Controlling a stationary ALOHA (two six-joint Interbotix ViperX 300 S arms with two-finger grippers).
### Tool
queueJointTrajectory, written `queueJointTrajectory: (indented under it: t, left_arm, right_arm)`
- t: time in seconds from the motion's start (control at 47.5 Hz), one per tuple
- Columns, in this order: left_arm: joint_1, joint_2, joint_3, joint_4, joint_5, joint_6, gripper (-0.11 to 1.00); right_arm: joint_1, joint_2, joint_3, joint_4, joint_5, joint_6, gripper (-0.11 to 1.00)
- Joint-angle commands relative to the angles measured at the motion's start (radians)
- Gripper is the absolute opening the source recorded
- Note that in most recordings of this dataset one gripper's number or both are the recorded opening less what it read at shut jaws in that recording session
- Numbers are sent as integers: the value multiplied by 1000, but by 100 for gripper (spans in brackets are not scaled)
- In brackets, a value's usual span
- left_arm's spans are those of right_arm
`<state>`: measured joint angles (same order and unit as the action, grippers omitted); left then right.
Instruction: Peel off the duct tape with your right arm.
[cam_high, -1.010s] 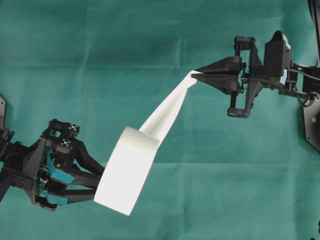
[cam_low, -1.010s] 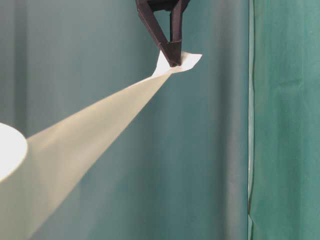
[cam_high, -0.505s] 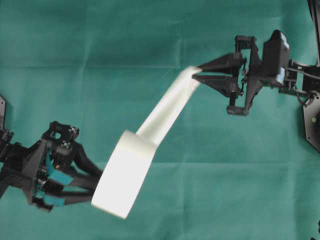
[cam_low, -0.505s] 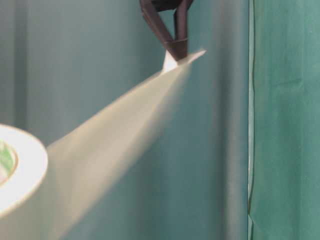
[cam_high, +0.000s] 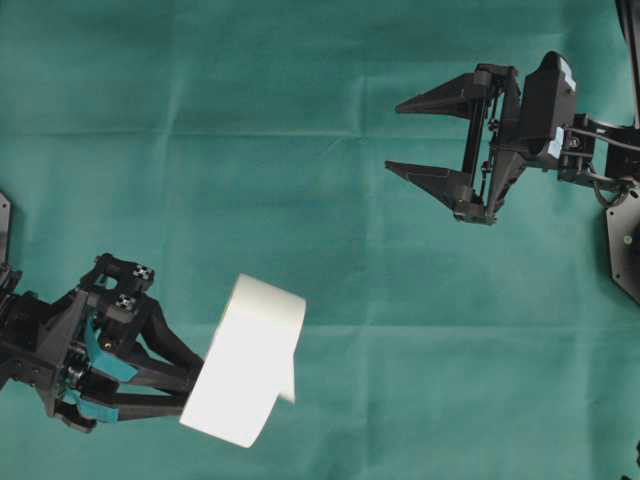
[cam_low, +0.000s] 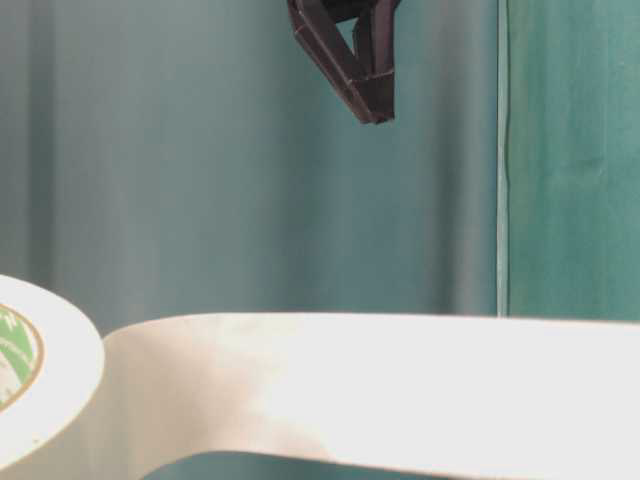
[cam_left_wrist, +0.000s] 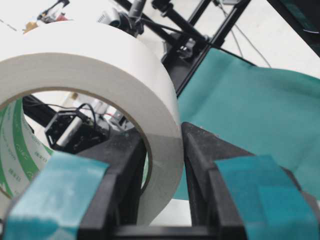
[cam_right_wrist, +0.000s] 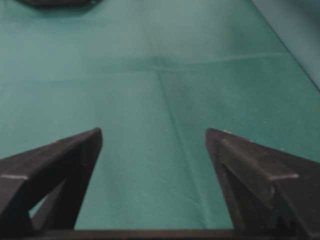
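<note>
The duct tape (cam_high: 245, 360) is a wide white roll at the lower left, held off the green cloth. My left gripper (cam_high: 195, 385), with teal strips on its fingers, is shut on the roll's wall (cam_left_wrist: 165, 145), one finger inside the core and one outside. The green-and-white core shows in the left wrist view (cam_left_wrist: 15, 150) and at table level (cam_low: 12, 352). A loose peeled strip (cam_low: 400, 385) curls away from the roll and shows from overhead as a short flap (cam_high: 291, 382). My right gripper (cam_high: 393, 137) hangs open and empty at the upper right, far from the tape (cam_right_wrist: 153, 132).
Green cloth (cam_high: 330, 60) covers the table, with a faint crease (cam_right_wrist: 170, 100) running ahead of the right gripper. A green backdrop with a vertical seam (cam_low: 501, 200) stands behind. A black arm base (cam_high: 625, 245) sits at the right edge.
The right gripper opened and let go of the tape's tab. The stretched strip dropped back towards the roll. The left gripper shifted slightly down with the roll.
</note>
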<state>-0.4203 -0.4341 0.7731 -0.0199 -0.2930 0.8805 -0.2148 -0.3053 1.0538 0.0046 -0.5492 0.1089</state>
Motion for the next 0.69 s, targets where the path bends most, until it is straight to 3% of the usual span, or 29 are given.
queueJointTrajectory:
  t: [0.0, 0.442, 0.673]
  left_arm:
    - [8, -21, -21, 2, -17, 2, 21]
    - [86, -20, -14, -9, -17, -8, 21]
    - [156, -21, -23, -14, -14, -117, 21]
  right_arm:
    - [0, -5, -8, 2, -6, 0, 72]
    - [-2, -6, -5, 2, -6, 0, 72]
    - [0, -6, -3, 2, -5, 0, 72]
